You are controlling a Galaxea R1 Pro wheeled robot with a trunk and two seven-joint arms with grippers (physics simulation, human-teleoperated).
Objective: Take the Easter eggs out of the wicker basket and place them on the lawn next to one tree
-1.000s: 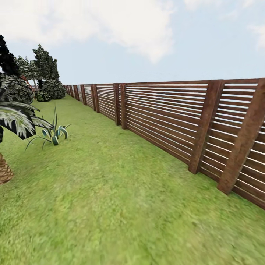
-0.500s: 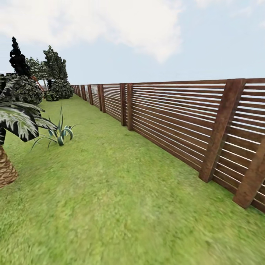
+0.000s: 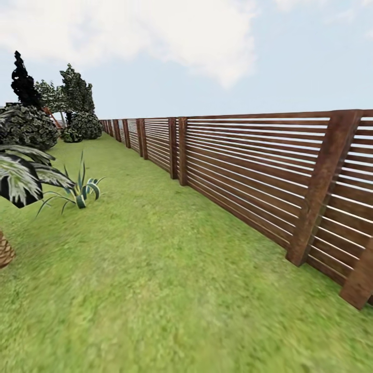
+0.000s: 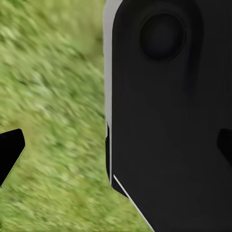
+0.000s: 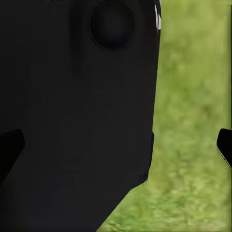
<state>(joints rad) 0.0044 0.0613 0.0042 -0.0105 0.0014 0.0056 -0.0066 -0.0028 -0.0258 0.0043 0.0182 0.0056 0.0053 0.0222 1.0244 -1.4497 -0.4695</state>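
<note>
The three painted eggs and the wicker basket are somewhere away from this stretch of garden, so the robot appears to be in transit. By judgement, such eggs are small, light, smooth and rounded, likely to slip or roll. Each wants a gentle pinch across its widest middle, and a low release so it stays put on the grass.

The head view gives the layout: the wide bright green mottled lawn (image 3: 171, 269) runs ahead toward 12 o'clock, the brown horizontal-slat wooden fence (image 3: 248, 171) recedes from 3 o'clock toward 12, a scaly-trunked palm (image 3: 20, 176) sits at 9 o'clock beside a spiky striped agave plant (image 3: 80, 191), and dark blossom-flecked trees and bushes (image 3: 57, 111) cluster far off near 11 o'clock.

The wrist views instead show blurred grass beside the robot's dark body panel (image 4: 169, 111). In each, black fingertips (image 4: 10, 150) sit at opposite edges, so the left hand (image 4: 118, 150) and the right hand (image 5: 118, 145) are spread apart, holding nothing.
</note>
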